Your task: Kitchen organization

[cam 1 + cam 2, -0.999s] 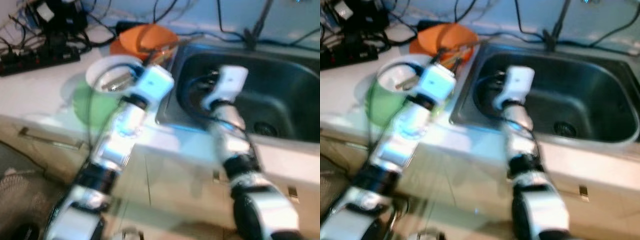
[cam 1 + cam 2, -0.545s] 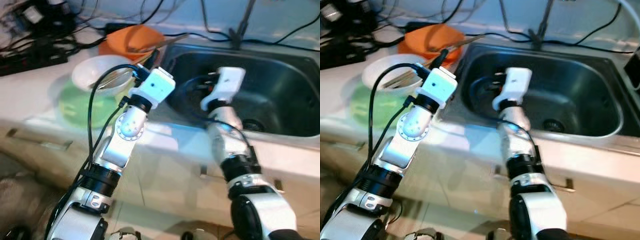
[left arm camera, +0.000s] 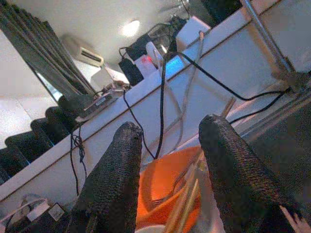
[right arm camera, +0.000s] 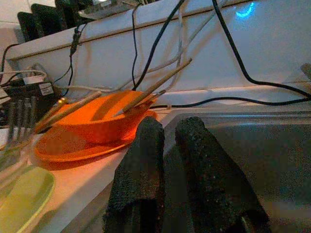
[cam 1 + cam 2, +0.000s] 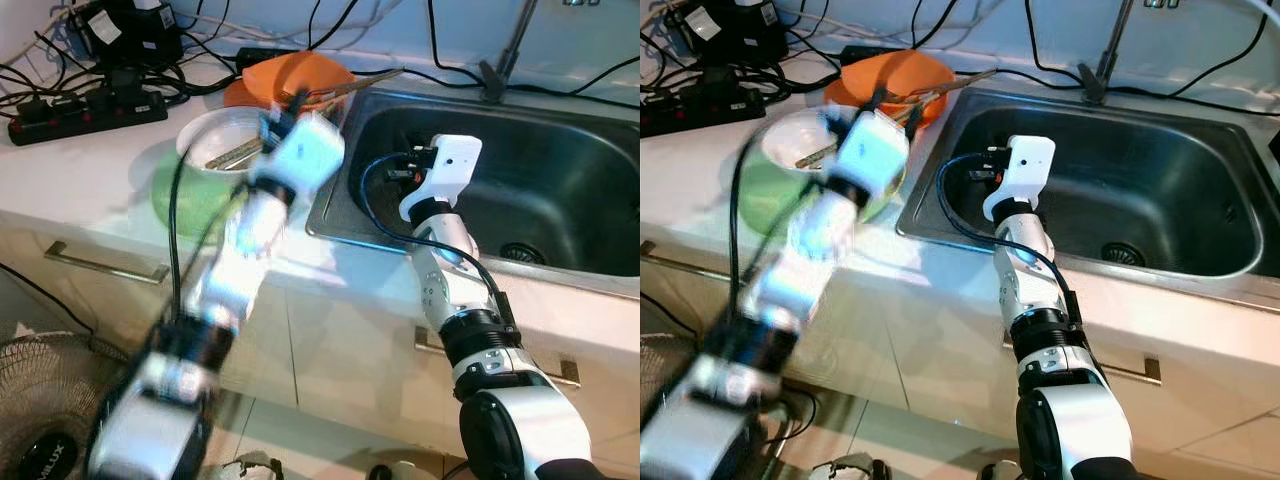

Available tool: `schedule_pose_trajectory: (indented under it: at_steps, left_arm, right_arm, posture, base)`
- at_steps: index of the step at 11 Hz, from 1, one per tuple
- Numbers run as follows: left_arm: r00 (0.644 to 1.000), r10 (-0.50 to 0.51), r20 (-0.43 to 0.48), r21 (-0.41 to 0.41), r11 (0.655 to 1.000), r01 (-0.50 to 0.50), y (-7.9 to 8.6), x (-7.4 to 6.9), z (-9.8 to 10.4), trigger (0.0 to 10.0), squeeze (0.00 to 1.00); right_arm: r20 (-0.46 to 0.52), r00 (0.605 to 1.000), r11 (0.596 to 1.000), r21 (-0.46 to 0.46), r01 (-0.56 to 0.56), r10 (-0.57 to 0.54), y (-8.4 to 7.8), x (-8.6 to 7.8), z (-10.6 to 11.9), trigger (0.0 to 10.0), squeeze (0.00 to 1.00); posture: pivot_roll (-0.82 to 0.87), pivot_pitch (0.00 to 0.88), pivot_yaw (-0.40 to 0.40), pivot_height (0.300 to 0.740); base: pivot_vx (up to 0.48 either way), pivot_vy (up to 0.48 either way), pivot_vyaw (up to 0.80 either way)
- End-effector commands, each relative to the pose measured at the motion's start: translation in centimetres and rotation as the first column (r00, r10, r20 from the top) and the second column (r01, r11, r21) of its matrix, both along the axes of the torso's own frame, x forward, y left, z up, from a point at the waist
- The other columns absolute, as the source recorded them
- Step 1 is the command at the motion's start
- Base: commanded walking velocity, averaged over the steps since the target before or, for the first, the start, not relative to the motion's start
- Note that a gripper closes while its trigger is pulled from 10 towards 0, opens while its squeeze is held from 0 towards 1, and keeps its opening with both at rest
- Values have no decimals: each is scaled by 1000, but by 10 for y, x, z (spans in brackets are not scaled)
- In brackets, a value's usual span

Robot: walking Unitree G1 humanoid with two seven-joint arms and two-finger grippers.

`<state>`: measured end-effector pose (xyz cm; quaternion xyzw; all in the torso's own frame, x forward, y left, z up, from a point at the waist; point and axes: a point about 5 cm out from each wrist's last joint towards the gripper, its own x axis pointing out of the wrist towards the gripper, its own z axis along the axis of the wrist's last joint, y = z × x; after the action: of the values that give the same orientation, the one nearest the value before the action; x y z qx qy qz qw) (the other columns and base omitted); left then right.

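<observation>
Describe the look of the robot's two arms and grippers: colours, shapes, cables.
Both arms are silver jointed segments with black collars. Each wrist carries a boxy white camera housing fed by a looping black cable. The left gripper and right gripper each have two long, rounded black fingers with a rough, grainy texture. The left arm is motion-blurred in the eye views.

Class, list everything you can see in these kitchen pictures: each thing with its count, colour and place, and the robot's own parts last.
Round orange bowl: one, orange, on the counter left of the sink, sticks resting in it.
Round white bowl: one, white, on the green plate, utensils inside.
Flat green plate: one, green, near the counter edge.
Stainless steel sink: one, grey, right of the bowls.
Black power strip: one, black, far left of the counter.
Left pincer: open, in front of the orange bowl.
Right pincer: shut, at the sink's edge.
</observation>
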<state>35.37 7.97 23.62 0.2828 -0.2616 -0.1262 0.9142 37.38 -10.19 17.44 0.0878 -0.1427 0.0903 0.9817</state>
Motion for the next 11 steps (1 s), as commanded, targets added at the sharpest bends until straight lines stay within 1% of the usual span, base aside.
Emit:
schedule_pose_trajectory:
  at_steps: [1,2,4,6,9,10,11]
  left_arm:
    - [999,23,-43,37,999,-22,2,6,-6,10000,0]
    - [996,48,-72,74,996,-42,2,15,-9,10000,0]
    - [992,34,-126,95,995,-22,-2,25,-10,10000,0]
    - [987,17,-158,106,994,0,-7,27,-15,10000,0]
    - [985,5,-172,129,991,18,-15,30,-16,10000,0]
    - [985,19,-171,141,990,5,-15,31,-16,10000,0]
    - [986,48,-161,150,988,-23,-16,36,-12,10000,0]
  right_arm:
    - [2,1000,1000,7,-10,10,2,1,2,10000,0]
    - [1,1000,1000,7,-12,12,3,1,2,10000,0]
    - [2,1000,1000,7,-8,8,2,0,2,10000,0]
    - [1,1000,1000,7,-6,6,2,0,1,10000,0]
    - [3,1000,1000,11,-10,10,4,0,2,10000,0]
    - [2,1000,1000,11,-10,10,3,1,2,10000,0]
    - [1,1000,1000,11,-11,11,3,1,2,10000,0]
  posture:
    - [128,64,14,740]
    - [123,64,16,740]
    - [116,64,19,740]
    - [120,67,19,740]
    - [122,64,19,740]
    - [123,65,19,740]
    - [122,62,18,740]
  base:
    - [0,0,0]
    - [0,0,0]
    - [0,0,0]
    - [0,0,0]
    - [0,0,0]
    - [0,0,0]
    - [0,0,0]
